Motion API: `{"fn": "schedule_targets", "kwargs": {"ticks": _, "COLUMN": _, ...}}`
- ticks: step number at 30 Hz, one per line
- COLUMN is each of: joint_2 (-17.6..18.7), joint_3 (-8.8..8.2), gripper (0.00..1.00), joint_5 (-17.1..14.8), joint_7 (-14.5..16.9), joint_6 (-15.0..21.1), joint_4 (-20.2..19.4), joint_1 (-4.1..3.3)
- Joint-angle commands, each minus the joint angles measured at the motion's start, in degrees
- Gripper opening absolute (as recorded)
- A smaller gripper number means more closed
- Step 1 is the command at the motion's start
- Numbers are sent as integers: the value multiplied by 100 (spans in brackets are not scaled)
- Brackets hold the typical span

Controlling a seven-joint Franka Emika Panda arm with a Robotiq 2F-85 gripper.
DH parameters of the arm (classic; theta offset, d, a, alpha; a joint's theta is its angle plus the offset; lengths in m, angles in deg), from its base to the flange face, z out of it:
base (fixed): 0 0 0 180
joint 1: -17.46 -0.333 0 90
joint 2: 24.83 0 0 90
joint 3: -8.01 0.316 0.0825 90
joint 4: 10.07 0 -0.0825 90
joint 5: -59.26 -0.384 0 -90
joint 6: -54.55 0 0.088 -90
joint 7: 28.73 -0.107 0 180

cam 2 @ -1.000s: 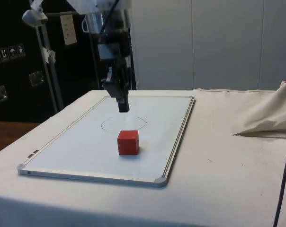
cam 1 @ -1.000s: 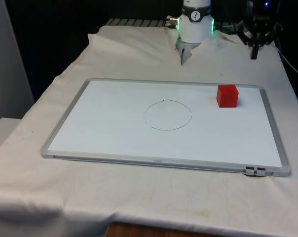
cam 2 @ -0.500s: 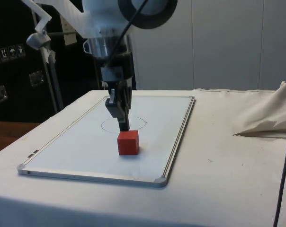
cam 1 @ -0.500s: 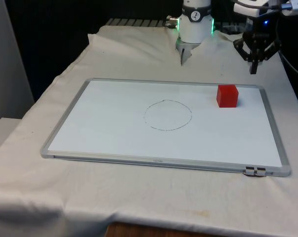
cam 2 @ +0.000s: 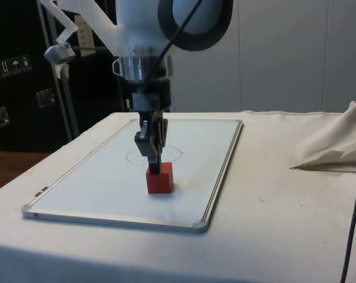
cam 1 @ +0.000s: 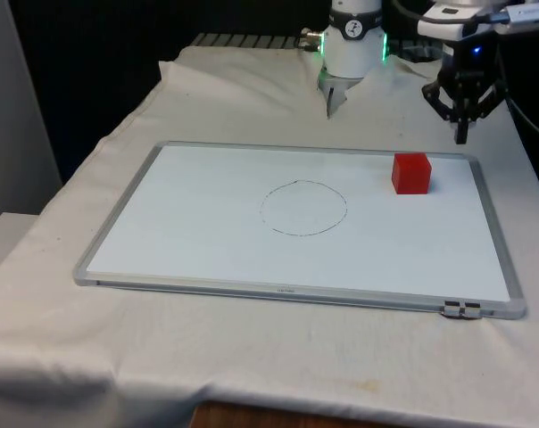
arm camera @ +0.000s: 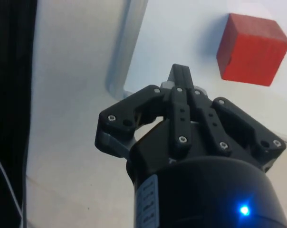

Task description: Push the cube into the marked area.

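Observation:
A red cube [cam 1: 411, 173] [cam 2: 160, 178] [arm camera: 252, 49] sits on the whiteboard [cam 1: 207, 241] near its far edge, at the front view's right. The marked area is a thin pencilled circle [cam 1: 302, 208] [cam 2: 154, 154] in the board's middle, with nothing inside it. My black gripper [cam 1: 463, 134] [cam 2: 153, 168] [arm camera: 180, 73] is shut with nothing held, its fingers pressed together and pointing down. It hangs low over the board's far right corner, a short way from the cube on the side away from the circle, not touching it.
The whiteboard has a raised grey frame [cam 1: 497, 232] [cam 2: 220, 171] all round and a small clip [cam 1: 461, 309] at its near right corner. A bunched fold of the white cloth [cam 2: 334, 147] lies beyond the board in the side view.
The gripper has come down from above, ending close above the board's corner beside the cube. The cube has not moved.

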Motion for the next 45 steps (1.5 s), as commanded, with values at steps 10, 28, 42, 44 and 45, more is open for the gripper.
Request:
{"fn": "schedule_targets", "kwargs": {"ticks": 10, "joint_2": 304, "joint_3": 143, "gripper": 0, "joint_5": -470, "joint_7": 218, "joint_6": 619, "joint_4": -63, "joint_1": 52}}
{"fn": "schedule_targets", "kwargs": {"ticks": 28, "joint_2": 395, "joint_3": 80, "gripper": 0, "joint_5": -378, "joint_7": 80, "joint_6": 1008, "joint_4": -281, "joint_1": 6}}
{"fn": "schedule_targets", "kwargs": {"ticks": 42, "joint_2": 670, "joint_3": 34, "gripper": 0, "joint_5": -321, "joint_7": -120, "joint_6": 1455, "joint_4": -441, "joint_1": -23}}
{"fn": "schedule_targets", "kwargs": {"ticks": 44, "joint_2": 630, "joint_3": 6, "gripper": 0, "joint_5": -286, "joint_7": -172, "joint_6": 1450, "joint_4": -476, "joint_1": -23}}
{"fn": "schedule_targets", "kwargs": {"ticks": 45, "joint_2": 607, "joint_3": -11, "gripper": 0, "joint_5": -269, "joint_7": -195, "joint_6": 1444, "joint_4": -487, "joint_1": -23}}
